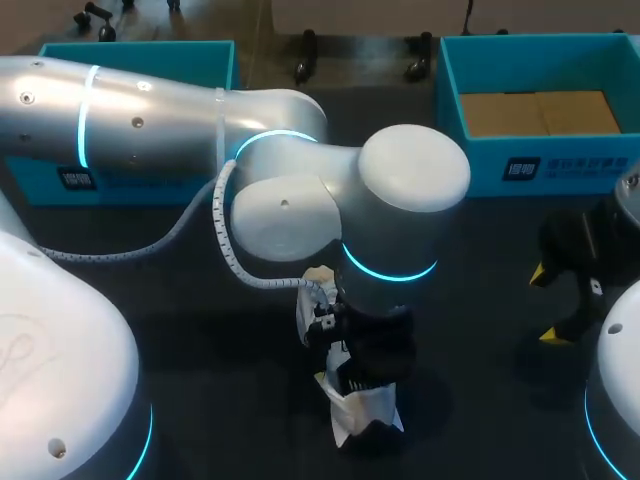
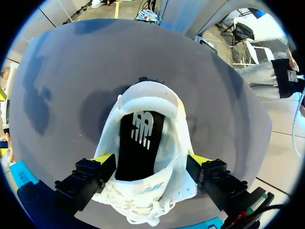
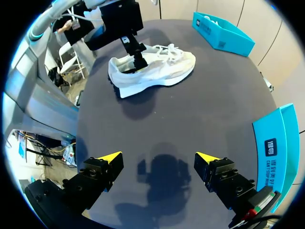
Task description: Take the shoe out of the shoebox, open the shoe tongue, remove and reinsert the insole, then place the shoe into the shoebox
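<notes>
The shoe (image 2: 153,97) lies on the table (image 2: 66,81), my left gripper (image 2: 151,162) spread open astride its collar. I should pinch the insole (image 2: 140,143) at its heel edge, lifting slowly. My right gripper (image 3: 158,160), open, is well apart from the shoe.

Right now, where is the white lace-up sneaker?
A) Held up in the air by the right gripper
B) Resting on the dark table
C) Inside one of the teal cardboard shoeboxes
B: the white lace-up sneaker rests on its sole on the dark table, apart from the teal cardboard shoebox, and the right gripper is open with nothing in it.
</notes>
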Robot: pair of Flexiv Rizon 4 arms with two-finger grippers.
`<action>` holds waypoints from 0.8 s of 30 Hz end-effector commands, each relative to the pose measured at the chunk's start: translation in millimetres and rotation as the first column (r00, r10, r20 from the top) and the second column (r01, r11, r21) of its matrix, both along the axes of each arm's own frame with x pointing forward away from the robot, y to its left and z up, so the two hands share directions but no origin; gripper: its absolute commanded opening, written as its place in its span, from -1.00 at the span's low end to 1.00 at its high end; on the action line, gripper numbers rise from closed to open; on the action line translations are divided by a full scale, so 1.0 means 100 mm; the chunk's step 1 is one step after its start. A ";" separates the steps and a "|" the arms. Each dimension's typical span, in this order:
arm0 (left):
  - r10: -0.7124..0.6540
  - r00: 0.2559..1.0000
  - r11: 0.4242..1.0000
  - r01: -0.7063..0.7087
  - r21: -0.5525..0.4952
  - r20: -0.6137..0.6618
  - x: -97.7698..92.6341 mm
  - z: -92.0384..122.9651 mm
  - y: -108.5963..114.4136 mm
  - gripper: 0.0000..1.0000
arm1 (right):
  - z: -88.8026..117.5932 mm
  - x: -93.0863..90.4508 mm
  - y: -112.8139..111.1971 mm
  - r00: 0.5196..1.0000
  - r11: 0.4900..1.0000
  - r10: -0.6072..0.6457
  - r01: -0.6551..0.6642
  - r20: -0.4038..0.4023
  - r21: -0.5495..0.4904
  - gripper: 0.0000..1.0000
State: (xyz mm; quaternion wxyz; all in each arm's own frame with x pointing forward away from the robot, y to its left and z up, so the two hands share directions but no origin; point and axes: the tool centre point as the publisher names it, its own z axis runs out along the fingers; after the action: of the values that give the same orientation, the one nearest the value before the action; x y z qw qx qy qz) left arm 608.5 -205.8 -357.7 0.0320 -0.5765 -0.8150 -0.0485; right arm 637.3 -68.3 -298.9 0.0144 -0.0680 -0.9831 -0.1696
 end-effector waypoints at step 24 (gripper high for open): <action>-0.096 0.995 0.995 0.096 -0.037 0.003 -0.04 0.09 -0.06 1.00 | 0.00 -0.01 0.00 1.000 1.000 0.000 0.000 0.002 -0.002 1.00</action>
State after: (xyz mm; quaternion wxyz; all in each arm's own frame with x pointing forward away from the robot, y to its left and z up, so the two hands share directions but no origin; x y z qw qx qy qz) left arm 605.7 -203.3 -344.1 0.0153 -0.6157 -0.7874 -0.0271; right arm 637.3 -68.3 -298.8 0.0144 -0.0680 -0.9831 -0.1696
